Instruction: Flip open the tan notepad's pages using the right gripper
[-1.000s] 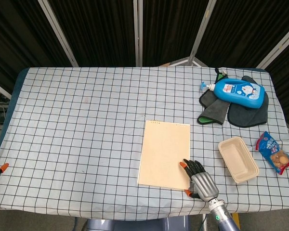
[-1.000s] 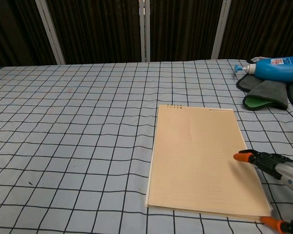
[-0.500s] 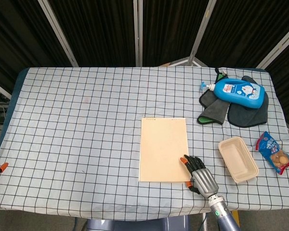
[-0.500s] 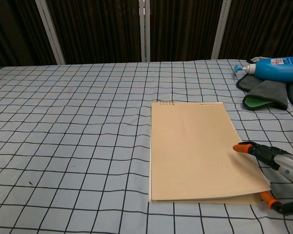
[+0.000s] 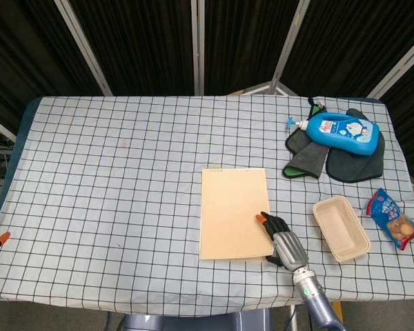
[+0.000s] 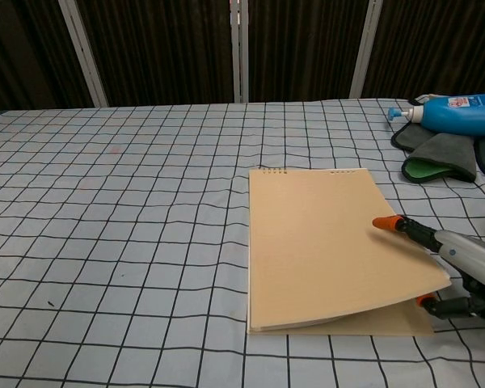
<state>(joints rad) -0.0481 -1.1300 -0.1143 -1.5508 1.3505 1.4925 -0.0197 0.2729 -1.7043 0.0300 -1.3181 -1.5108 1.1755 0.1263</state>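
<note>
Right robot hand [image 6: 457, 271] is on the lower right corner of the tan notepad [image 6: 327, 242], pinching a wad of sheets: one orange-tipped finger [image 6: 385, 223] lies on top of the upper page, and another orange tip pokes in underneath at the corner, so the hand is holding pages, not spread and not empty. In the chest view the near right corner has lifted, bowed clear of the sheets below, a gap showing along the front edge. The notepad itself sits near the front middle of the checked desk [image 5: 124, 179], binding rings at its far edge, which the head view confirms with the hand [image 5: 283, 243] at its bottom right corner. By my reading the flip is just starting: the job now is to carry that corner up and away toward the bound far edge, keeping the pinch light so the sheets curl instead of creasing, and watching that the whole pad does not skid on the cloth. Off to the right, well apart, a beige tray [image 5: 341, 227], a snack packet [image 5: 395, 218], and a blue bottle [image 5: 341, 132] lying on dark cloths [image 5: 352, 160]. Left hand: just an orange-tipped finger at the left edge of the head view.
</note>
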